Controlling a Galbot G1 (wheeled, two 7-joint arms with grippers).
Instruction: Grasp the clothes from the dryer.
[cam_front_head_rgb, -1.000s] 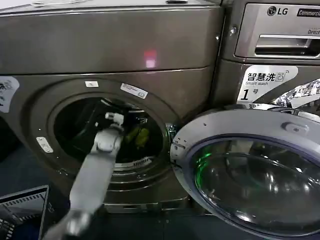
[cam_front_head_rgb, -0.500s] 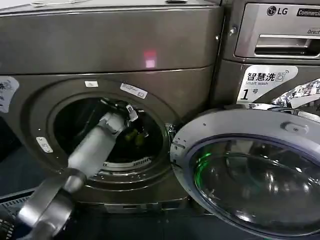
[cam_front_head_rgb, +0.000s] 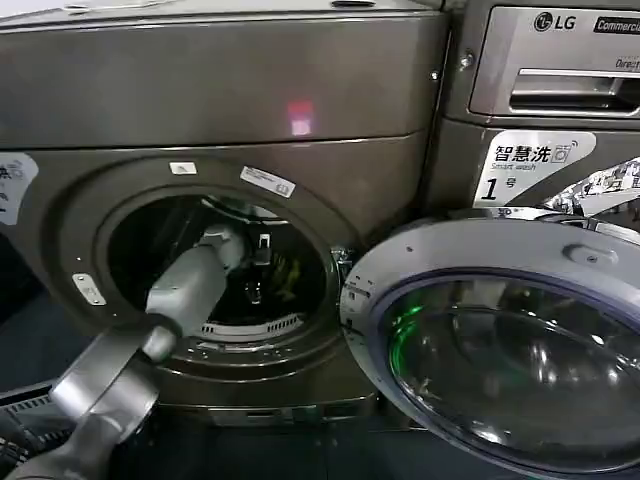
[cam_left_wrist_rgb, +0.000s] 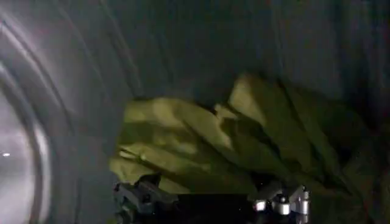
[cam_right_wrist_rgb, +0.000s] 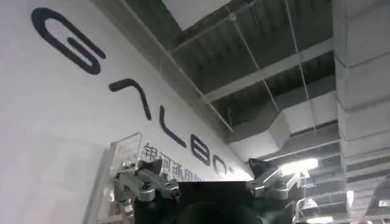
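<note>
Yellow-green clothes (cam_left_wrist_rgb: 237, 143) lie on the drum floor of the dryer (cam_front_head_rgb: 200, 110), toward 3 o'clock of its mouth; left tool (cam_left_wrist_rgb: 210, 204) has pushed deeper since a second ago, fingers spread before them, grasp looks imminent; right tool (cam_right_wrist_rgb: 207, 185) parked, spread, aimed at the ceiling.

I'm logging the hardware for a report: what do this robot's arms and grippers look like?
The left arm is a smooth silver-grey tube with rounded joints and a paler forearm. The left gripper and the right gripper each have dark bodies with metallic silver fittings at the jaws.
</note>
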